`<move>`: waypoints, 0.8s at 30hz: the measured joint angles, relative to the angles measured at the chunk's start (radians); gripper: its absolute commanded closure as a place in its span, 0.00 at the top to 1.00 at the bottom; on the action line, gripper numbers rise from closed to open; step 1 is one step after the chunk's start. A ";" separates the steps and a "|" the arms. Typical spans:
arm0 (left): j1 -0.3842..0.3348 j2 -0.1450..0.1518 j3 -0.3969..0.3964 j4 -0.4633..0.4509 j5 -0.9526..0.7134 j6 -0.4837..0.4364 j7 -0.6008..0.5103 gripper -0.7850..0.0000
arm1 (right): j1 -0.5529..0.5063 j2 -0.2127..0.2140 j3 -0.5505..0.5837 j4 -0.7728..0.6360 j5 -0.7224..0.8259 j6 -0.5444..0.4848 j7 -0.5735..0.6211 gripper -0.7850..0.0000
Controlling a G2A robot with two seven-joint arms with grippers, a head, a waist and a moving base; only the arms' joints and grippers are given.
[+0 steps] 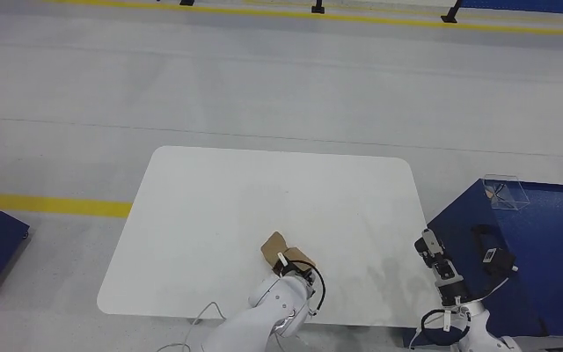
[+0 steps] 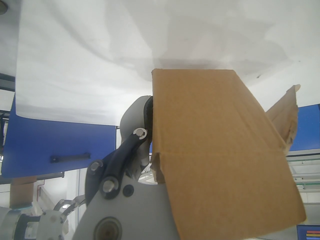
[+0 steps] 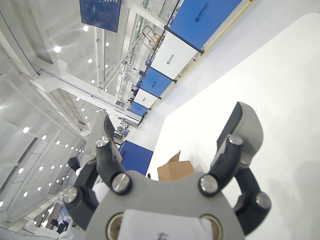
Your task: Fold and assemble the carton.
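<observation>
1. One brown carton (image 1: 283, 249) is at the near edge of the white table (image 1: 220, 202), about midway along it.
2. The left gripper (image 2: 152, 117) is clamped on one wall of the carton. One finger (image 2: 140, 116) presses the outer face, and the other is hidden behind the board.
3. The right gripper (image 3: 172, 126) is spread wide and empty, well to the right over a blue surface (image 1: 528, 264).
4. The board looks light and thin. It is probably stiff across the panels, weak at the creases, and easy to crush or tear.
5. Flat panels close to a crease should give a better grip than the loose flap (image 2: 285, 116).
</observation>
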 measured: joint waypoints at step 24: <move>0.187 0.029 -0.053 -0.394 0.335 0.221 -0.217 1.00 | 0.000 0.000 0.000 0.000 0.000 0.000 0.000 1.00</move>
